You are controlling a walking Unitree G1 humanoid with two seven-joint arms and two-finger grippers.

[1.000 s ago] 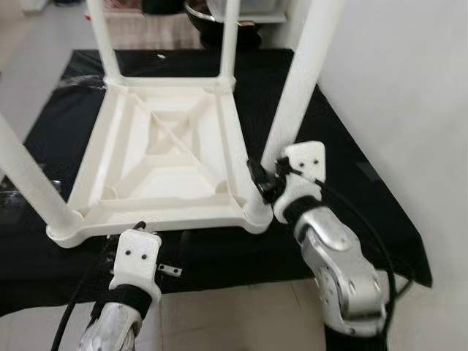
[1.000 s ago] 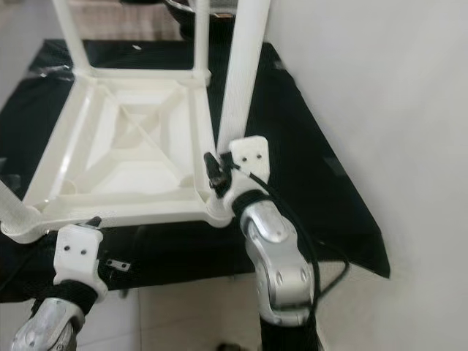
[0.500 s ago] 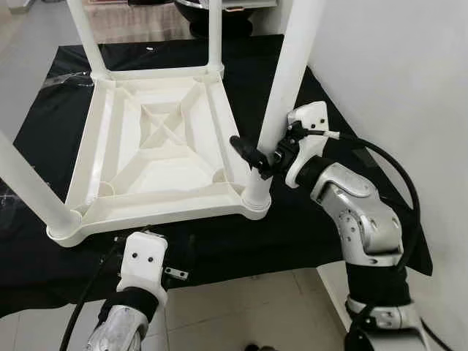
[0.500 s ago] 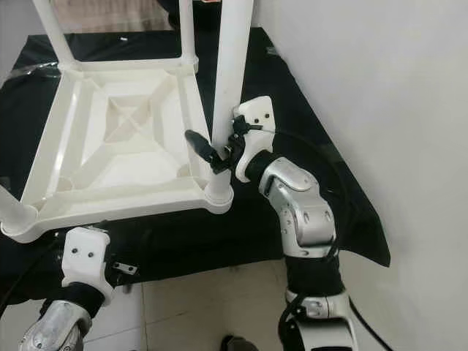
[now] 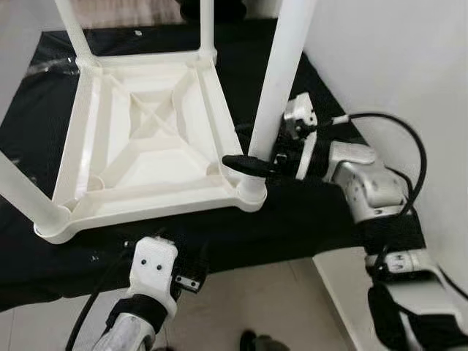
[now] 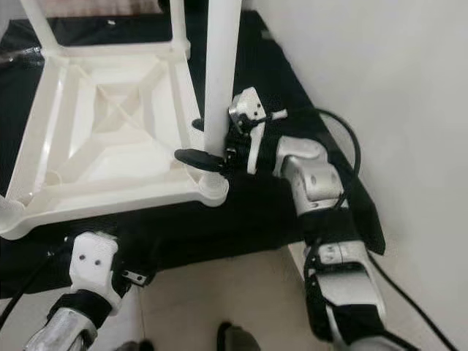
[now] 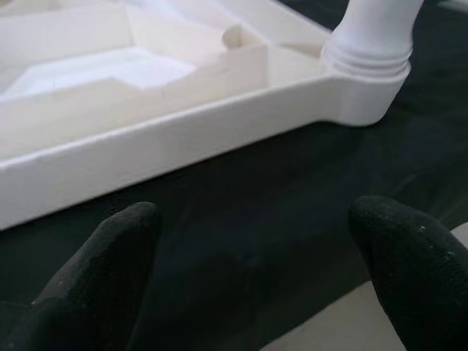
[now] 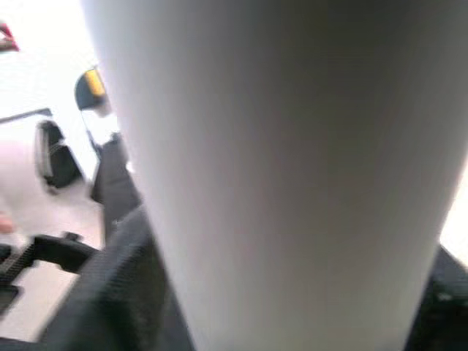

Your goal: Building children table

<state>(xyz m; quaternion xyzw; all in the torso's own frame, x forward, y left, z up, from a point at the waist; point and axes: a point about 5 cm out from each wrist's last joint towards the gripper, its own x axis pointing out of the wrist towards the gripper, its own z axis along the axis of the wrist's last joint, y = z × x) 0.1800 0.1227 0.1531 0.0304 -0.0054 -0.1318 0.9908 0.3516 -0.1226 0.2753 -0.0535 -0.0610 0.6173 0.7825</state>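
Left eye view: right gripper (image 5: 252, 162) clamps round white plastic leg (image 5: 278, 88) near upturned white table's (image 5: 139, 139) corner socket; sideways pull risks unseating it; left gripper (image 7: 248, 270) hangs open.

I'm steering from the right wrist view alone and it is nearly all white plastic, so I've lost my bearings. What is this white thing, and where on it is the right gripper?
Observer: It is the near right leg of the upturned white table. The right gripper sits low on that leg, just above its socket.
Operator: Are the fingers around it?
Observer: One black finger shows in front of the leg and another behind it, so they straddle it.
Operator: Where is the left arm?
Observer: The left gripper hangs open over the black mat, just short of the table's near edge.
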